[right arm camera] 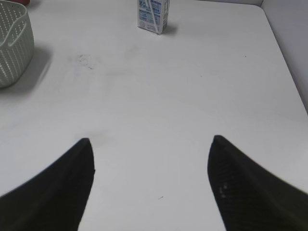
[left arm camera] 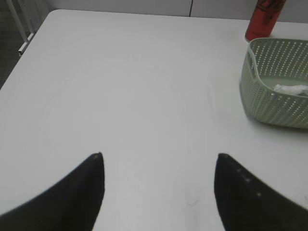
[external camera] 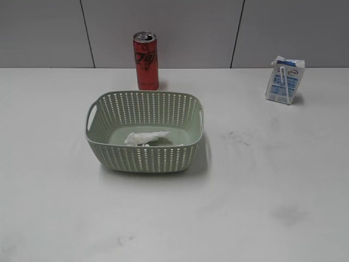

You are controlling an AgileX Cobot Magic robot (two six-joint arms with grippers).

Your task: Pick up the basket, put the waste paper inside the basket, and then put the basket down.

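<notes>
The pale green basket (external camera: 143,155) stands on the white table (external camera: 262,180), left of centre. White crumpled waste paper (external camera: 145,137) lies inside it on the floor. In the left wrist view the basket (left arm camera: 269,103) is at the right edge with the paper (left arm camera: 290,89) inside. In the right wrist view a corner of the basket (right arm camera: 13,48) shows at the upper left. My left gripper (left arm camera: 159,156) is open and empty over bare table, left of the basket. My right gripper (right arm camera: 151,140) is open and empty over bare table, right of the basket. Neither gripper shows in the exterior view.
A red drink can (external camera: 145,60) stands just behind the basket, also seen in the left wrist view (left arm camera: 264,18). A blue-and-white drink carton (external camera: 285,80) stands at the back right and shows in the right wrist view (right arm camera: 153,15). The table's edges show in both wrist views.
</notes>
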